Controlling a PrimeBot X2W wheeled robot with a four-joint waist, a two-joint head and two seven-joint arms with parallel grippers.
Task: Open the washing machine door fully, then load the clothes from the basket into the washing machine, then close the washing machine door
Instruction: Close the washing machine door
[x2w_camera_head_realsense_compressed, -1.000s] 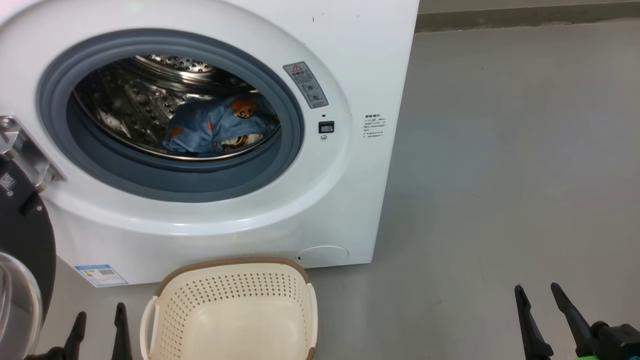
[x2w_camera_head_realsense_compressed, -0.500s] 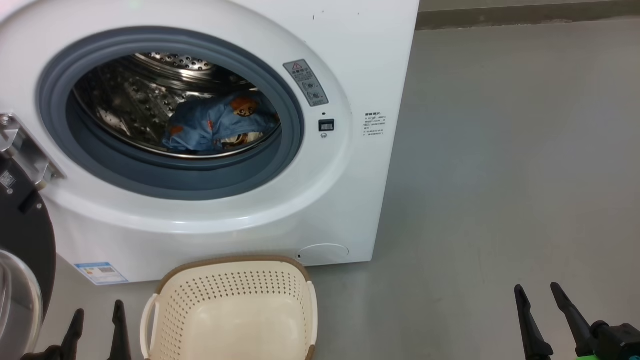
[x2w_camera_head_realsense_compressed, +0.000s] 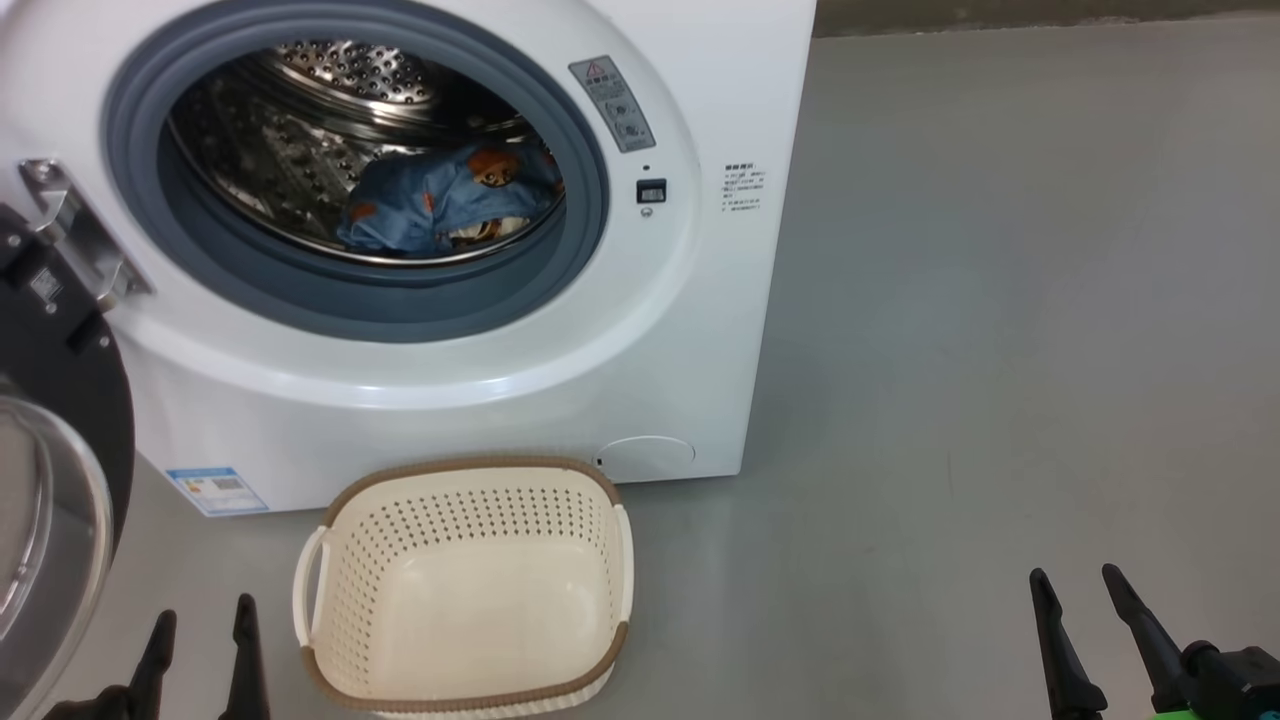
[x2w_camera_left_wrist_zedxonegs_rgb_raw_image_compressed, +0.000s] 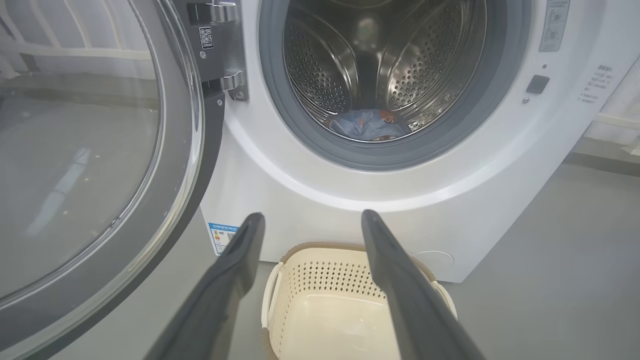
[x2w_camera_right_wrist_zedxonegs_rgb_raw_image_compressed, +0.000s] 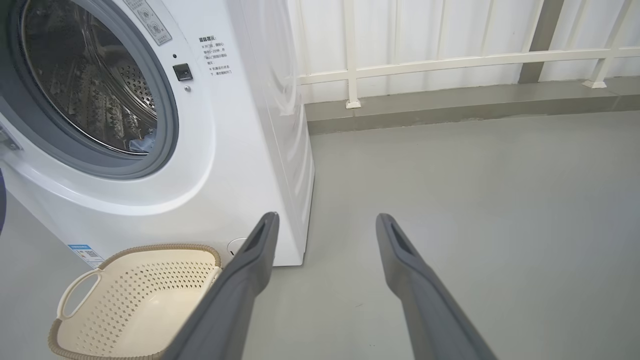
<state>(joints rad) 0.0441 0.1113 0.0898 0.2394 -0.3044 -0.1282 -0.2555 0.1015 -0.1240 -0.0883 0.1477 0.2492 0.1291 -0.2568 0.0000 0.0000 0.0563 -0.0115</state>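
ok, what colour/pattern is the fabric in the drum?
Light blue with orange-brown cartoon animal faces; the clothes show best in the head view.

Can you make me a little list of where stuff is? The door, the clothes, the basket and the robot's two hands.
door: swung open, on the left of the washer
clothes: inside the drum
basket: empty, on the floor before the washer
left gripper: open, holding nothing, left of the basket
right gripper: open, holding nothing, over the floor
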